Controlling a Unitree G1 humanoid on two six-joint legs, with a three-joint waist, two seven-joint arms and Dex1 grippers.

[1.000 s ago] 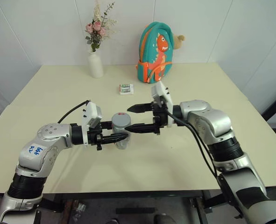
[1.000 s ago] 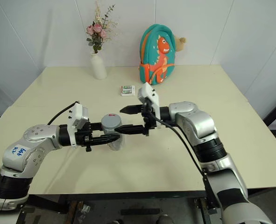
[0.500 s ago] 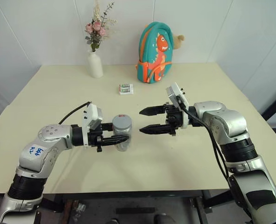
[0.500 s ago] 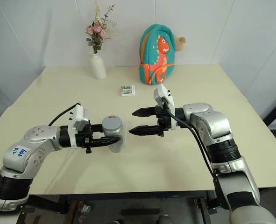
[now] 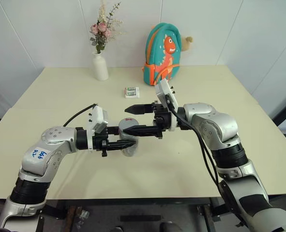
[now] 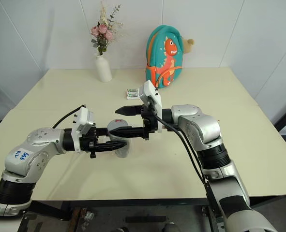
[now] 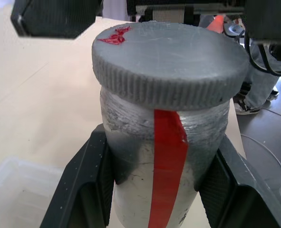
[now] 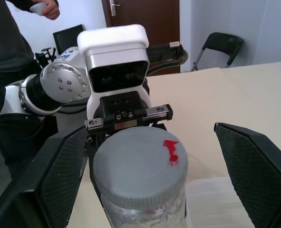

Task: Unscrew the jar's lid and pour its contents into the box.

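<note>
jar (image 5: 128, 145) at frame centre, clamped by left gripper (image 5: 129, 142). lid (image 8: 139, 165) not yet unscrewed; right gripper (image 5: 127, 119) spread wide around it. next: probably close on lid, twist. box (image 8: 216, 202) just beside.

the left arm reaches in from nine o'clock, forearm about level, and its left gripper (image 5: 125, 143) points toward three o'clock with both black fingers (image 7: 85, 185) pressed against the sides of the jar (image 7: 165, 166), just under the lid (image 7: 169, 61). the right arm bends in from three o'clock, wrist turned toward nine o'clock. the right gripper (image 5: 131, 119) stands wide open, one finger on either side of the lid, touching nothing.
</note>
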